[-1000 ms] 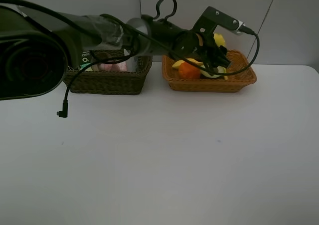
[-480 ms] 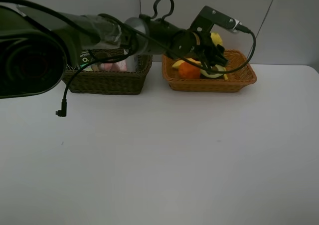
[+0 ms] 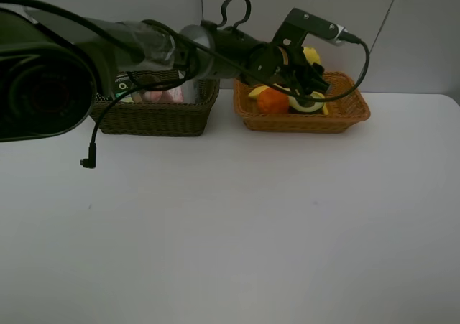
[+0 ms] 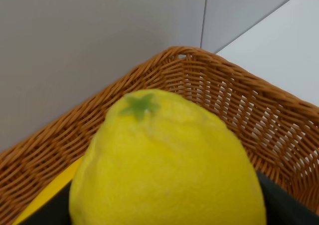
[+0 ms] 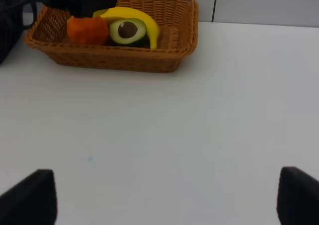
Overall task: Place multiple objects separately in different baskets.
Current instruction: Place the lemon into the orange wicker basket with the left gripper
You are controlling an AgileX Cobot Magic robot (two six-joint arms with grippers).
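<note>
1. Compared with a second ago, the left gripper point(image 3: 307, 69) sits at about the same height over the orange-tan basket point(image 3: 345, 117), and the lemon point(image 3: 313, 54) it carries is no higher either.
2. Its jaws stand wide around the lemon point(image 4: 167, 162), which fills the left wrist view above the basket's far corner point(image 4: 209, 88).
3. Inside that basket lie the orange point(image 5: 87, 30), the halved avocado point(image 5: 127, 30) and the banana point(image 5: 144, 18).
4. At the back left, the dark basket point(image 3: 154, 117) holds pinkish items, partly hidden by the arm.
5. Well back over the white table point(image 5: 164, 135), the right gripper point(image 5: 167, 201) has its fingertips point(image 5: 30, 197) spread wide apart, holding nothing.
</note>
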